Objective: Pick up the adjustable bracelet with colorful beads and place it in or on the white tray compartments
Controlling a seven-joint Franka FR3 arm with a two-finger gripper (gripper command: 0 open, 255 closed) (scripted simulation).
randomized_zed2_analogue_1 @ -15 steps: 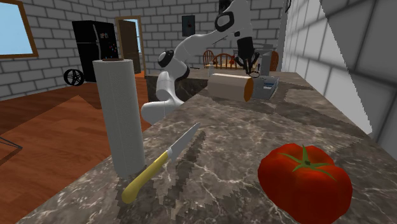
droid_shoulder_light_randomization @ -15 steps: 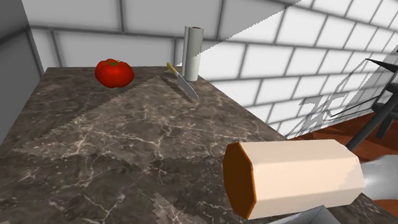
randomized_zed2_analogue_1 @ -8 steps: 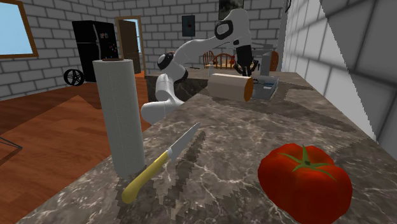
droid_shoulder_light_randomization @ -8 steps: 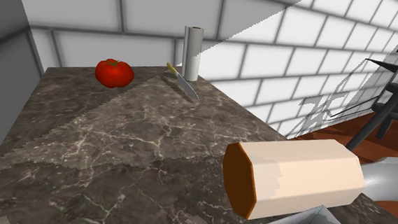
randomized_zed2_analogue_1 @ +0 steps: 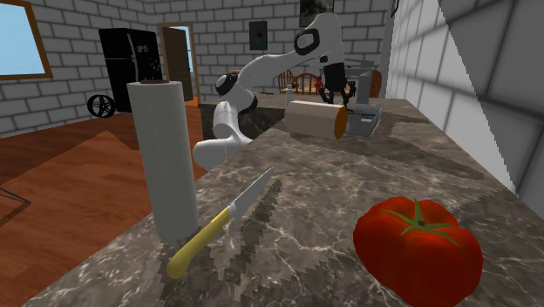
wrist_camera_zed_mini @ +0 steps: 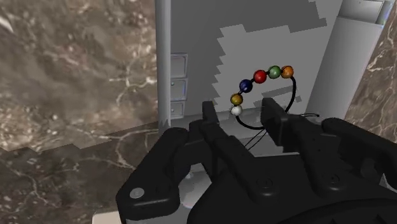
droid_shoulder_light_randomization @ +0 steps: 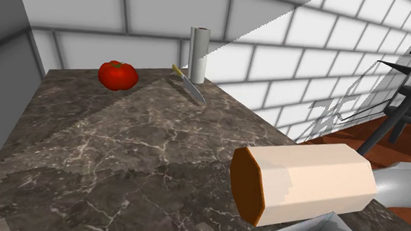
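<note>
The pincer (wrist_camera_zed_mini: 240, 114) hung over the pale tray (wrist_camera_zed_mini: 267, 32) at the far end of the desk (randomized_zed2_analogue_1: 349, 192), its fingers apart and clasping nothing. The bracelet (wrist_camera_zed_mini: 259, 76) lay just beyond the fingertips, seemingly on the tray's floor, its cord passing close to one finger. A clean retreat would likely mean rising straight up, fingers wide, so the cord did not snag. The bracelet was a thin dark loop strung with white, amber, blue, red, green and orange beads.

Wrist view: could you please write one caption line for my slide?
Open gripper above the beaded bracelet, which lies in the grey tray.
</note>
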